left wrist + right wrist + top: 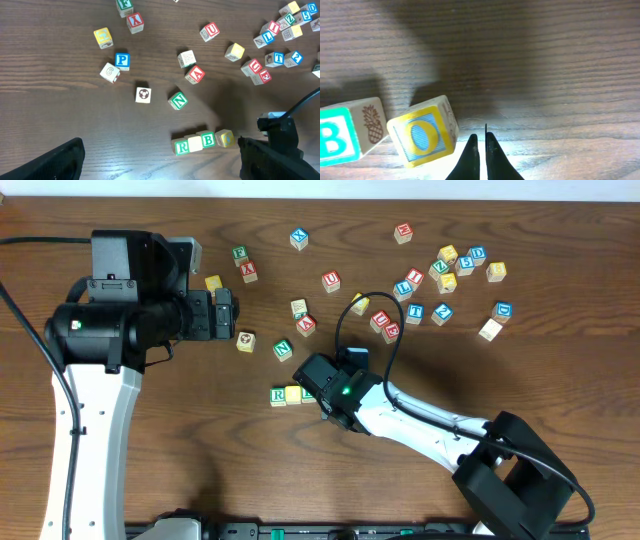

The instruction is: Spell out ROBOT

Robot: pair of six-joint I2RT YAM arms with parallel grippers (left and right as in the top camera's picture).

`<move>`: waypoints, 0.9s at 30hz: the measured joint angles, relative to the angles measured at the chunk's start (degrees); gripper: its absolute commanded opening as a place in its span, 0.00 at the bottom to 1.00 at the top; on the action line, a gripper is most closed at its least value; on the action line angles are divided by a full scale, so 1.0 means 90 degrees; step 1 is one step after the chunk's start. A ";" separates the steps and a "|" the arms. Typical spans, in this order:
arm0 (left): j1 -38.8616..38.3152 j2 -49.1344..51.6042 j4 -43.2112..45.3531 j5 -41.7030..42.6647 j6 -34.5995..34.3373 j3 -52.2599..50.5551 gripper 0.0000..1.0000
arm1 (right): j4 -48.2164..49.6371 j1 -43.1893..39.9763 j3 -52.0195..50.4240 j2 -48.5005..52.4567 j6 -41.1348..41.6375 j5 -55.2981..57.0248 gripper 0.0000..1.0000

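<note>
- Four blocks form the near-centre row on the desk (60, 100): R (181, 146), a cream block (194, 143) whose letter is unreadable, B (207, 139), and a yellow O (422, 136), skewed against the line.
- Right end effector (480, 137): fingers pressed together, holding nothing, tips just right of O.
- Left end effector (222, 315): hovers at far left, apparently wide, empty.
- Step in hand, as judged: aligning the fourth letter; only T is left.
- Next move calls for squaring O against B, then fetching what seems a blue T (276, 59) from the far-right cluster.
</note>
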 measured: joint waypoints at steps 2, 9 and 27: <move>0.0000 0.0000 0.0000 0.0000 0.0000 0.0000 0.98 | 0.0051 0.0000 0.0000 0.0000 0.0010 -0.0063 0.01; 0.0000 0.0000 0.0000 0.0000 0.0002 0.0000 0.98 | 0.0240 0.0002 0.0000 0.0000 0.0070 -0.0136 0.01; 0.0000 0.0000 0.0000 0.0000 0.0000 0.0000 0.98 | 0.0639 0.0002 0.0000 0.0000 0.0092 -0.0180 0.01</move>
